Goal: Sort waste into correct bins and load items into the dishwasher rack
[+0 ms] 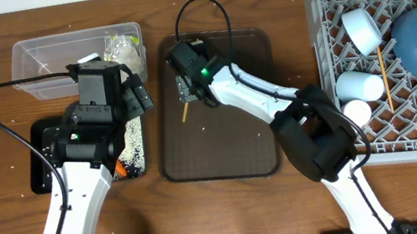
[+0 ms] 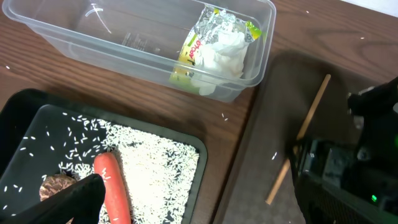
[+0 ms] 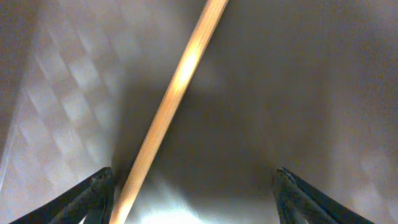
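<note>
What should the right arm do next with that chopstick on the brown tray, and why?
Probably lower the right claw and close on the chopstick. The stick lies flat on the brown tray, between the open fingertips but near one side, not yet gripped, so a slight centering shift may help.

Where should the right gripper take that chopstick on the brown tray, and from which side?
Mid-shaft, from straight above. The chopstick lies flat and slanted on the brown tray, too thin for a side approach; the open right gripper should pinch across its width.
</note>
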You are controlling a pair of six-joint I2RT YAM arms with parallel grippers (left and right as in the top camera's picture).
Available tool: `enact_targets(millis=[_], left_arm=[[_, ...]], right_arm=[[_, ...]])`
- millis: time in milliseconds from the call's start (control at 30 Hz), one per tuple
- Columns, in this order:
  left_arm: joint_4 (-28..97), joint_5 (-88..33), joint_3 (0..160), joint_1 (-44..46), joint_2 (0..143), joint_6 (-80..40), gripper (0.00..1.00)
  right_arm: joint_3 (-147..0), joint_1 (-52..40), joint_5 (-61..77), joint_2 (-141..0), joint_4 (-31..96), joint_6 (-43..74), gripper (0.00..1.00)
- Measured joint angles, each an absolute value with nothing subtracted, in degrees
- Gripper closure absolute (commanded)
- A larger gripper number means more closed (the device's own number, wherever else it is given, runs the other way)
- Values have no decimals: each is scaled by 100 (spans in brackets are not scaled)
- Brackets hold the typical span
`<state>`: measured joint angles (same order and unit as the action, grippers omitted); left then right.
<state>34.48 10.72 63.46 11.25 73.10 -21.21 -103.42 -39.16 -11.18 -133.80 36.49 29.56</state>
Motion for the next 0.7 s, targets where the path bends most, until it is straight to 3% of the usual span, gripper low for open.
enact_targets(millis=[100, 267, 400, 467, 633, 700], left_arm=[[3448, 1072, 6346, 1125, 7310, -2121, 2], [3448, 1072, 6346, 1125, 7310, -2121, 2], [3448, 1072, 6346, 1125, 7310, -2121, 2], [3448, 1072, 6346, 1125, 7310, -2121, 2], [3450, 1072, 6346, 1125, 7310, -2121, 2], [3448, 1072, 6346, 1125, 7310, -2121, 2]], right_arm=[[-10586, -3848, -823, -13380, 4355, 2958, 33], [-10831, -3570, -397, -13380, 4915, 2779, 51], [-10877, -3199, -75, -13380, 5078, 2593, 77], [-10877, -2995, 30, -13380, 5140, 2558, 84], [-10877, -2613, 261, -13380, 5137, 2515, 82], [-10879, -2510, 469, -13380, 5070, 2469, 69]])
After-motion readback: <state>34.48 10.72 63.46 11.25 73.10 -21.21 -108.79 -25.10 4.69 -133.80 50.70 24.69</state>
